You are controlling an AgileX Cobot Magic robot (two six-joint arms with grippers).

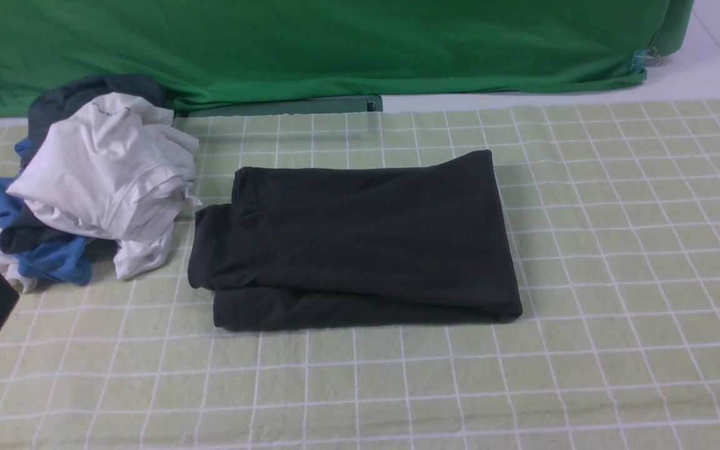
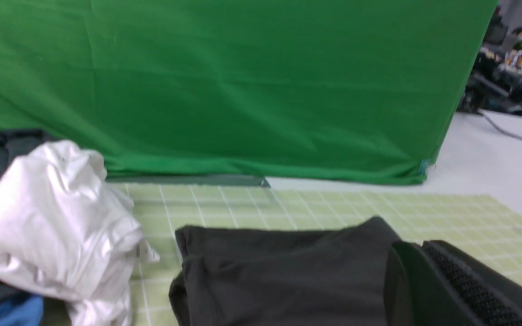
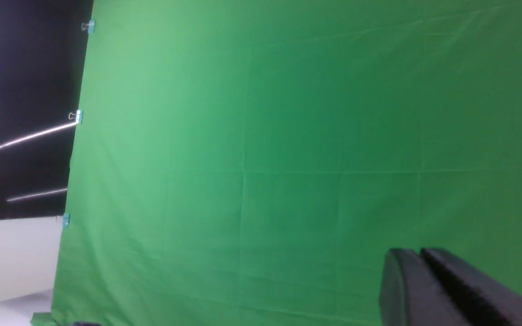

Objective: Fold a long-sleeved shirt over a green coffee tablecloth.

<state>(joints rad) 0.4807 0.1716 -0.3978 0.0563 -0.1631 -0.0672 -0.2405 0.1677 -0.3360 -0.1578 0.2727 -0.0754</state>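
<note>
Shirt fold looks done: long-sleeved shirt (image 1: 357, 240) lies as a compact rectangle on the green coffee tablecloth (image 1: 616, 262), ahead-right of the clenched, empty left gripper (image 2: 417, 267). Right gripper (image 3: 419, 267) looks closed, nothing held.

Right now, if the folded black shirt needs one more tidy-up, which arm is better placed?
Probably the left. Its tool hangs beside the long-sleeved shirt on the green coffee tablecloth. The right tool faces only the plain green backdrop, away from the shirt.
</note>
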